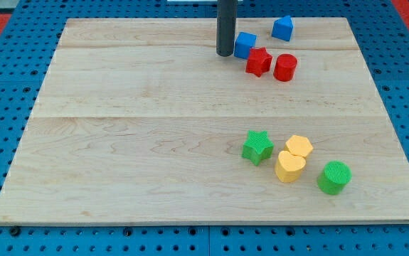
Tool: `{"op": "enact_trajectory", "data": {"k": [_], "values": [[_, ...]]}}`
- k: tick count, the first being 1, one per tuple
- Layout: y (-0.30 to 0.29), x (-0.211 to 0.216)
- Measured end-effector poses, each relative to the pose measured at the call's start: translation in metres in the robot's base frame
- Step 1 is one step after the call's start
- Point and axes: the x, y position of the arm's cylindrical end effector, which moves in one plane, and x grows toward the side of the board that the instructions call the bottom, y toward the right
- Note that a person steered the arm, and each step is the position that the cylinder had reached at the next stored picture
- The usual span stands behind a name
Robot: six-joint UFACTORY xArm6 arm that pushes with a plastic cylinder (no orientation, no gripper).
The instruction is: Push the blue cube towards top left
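Board-top rod (225, 54) just left of blue cube (245, 45)

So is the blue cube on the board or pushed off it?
On. The blue cube sits on the wooden board near its top edge, my tip at its left.

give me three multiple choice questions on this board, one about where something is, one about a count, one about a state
1. Where is my tip relative to the blue cube?
A. on the cube's left side in the view
B. at the view's bottom by the green blocks
C. right of the red cylinder

2. How many yellow blocks are there?
A. one
B. two
C. four

3. How do the yellow hexagon and the yellow heart lie?
A. at opposite board edges
B. stacked
C. side by side, close together

Answers: 1 A, the rod stands just left of the blue cube. 2 B, only the hexagon and the heart are yellow. 3 C, both lie flat next to each other near the green star.
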Motion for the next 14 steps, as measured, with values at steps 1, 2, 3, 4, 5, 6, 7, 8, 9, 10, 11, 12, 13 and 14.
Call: {"op": "enact_trajectory", "data": {"k": [1,2,3,4,5,6,7,8,9,10,11,12,13,14], "values": [[0.0,0.0],[0.0,-0.014],[-0.022,-0.028],[-0.025,-0.044],[0.0,-0.051],[0.078,-0.05],[0.122,-0.048],[0.115,-0.029],[0.053,0.003],[-0.068,-0.021],[-0.146,-0.05],[-0.094,-0.071],[-0.144,-0.097],[-0.208,-0.083]]}}
